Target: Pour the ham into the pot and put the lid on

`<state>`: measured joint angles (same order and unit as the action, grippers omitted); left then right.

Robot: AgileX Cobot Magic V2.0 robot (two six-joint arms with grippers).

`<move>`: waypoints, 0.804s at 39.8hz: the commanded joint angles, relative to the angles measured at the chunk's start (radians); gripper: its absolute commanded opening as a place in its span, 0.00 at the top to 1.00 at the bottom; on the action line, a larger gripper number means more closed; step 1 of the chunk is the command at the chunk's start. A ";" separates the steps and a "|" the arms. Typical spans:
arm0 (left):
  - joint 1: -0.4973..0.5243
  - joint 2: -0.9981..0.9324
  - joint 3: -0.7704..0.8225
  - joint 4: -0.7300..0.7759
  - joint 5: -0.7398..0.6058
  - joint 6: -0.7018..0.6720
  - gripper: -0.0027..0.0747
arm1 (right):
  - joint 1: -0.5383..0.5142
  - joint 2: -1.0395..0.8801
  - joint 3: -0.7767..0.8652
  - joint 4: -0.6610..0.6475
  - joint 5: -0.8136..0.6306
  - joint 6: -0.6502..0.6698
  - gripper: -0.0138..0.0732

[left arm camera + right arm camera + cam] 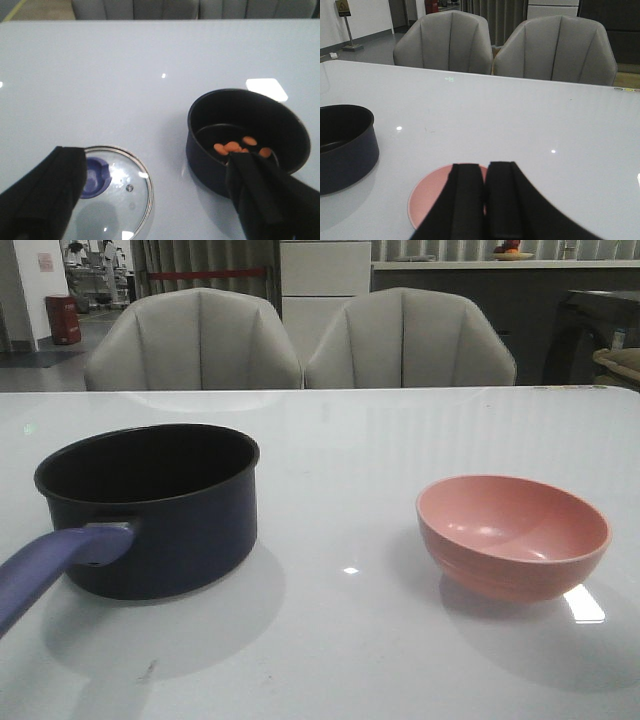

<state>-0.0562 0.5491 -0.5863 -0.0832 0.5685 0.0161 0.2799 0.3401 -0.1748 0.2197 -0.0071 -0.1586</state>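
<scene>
Since the small orange-pink ham chunks (239, 147) already lay on the bottom of the dark navy straight-sided pot (160, 510) and the smooth salmon-pink bowl (513, 535) stood empty, well apart from it, I judged the pouring was done and only the covering was left. The round clear glass lid (112, 197) with shiny metal rim and blue-purple knob lay flat on the glossy white table (350, 440), near the pot. The left gripper (155, 200) hung wide apart above the lid, holding nothing. The right gripper (485, 200) was pressed together, empty, above the bowl.
</scene>
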 commanded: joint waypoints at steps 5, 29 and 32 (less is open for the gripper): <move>0.109 0.260 -0.184 -0.011 0.100 -0.016 0.15 | 0.001 0.002 -0.026 0.001 -0.077 -0.010 0.67; 0.225 0.946 -0.466 -0.064 0.275 -0.016 0.15 | 0.001 0.002 -0.026 0.001 -0.077 -0.010 0.67; 0.227 1.009 -0.500 -0.064 0.293 -0.016 0.15 | 0.001 0.002 -0.026 0.001 -0.077 -0.010 0.67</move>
<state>0.1664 1.5320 -1.0242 -0.1254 0.8475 0.0102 0.2799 0.3401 -0.1748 0.2197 -0.0071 -0.1586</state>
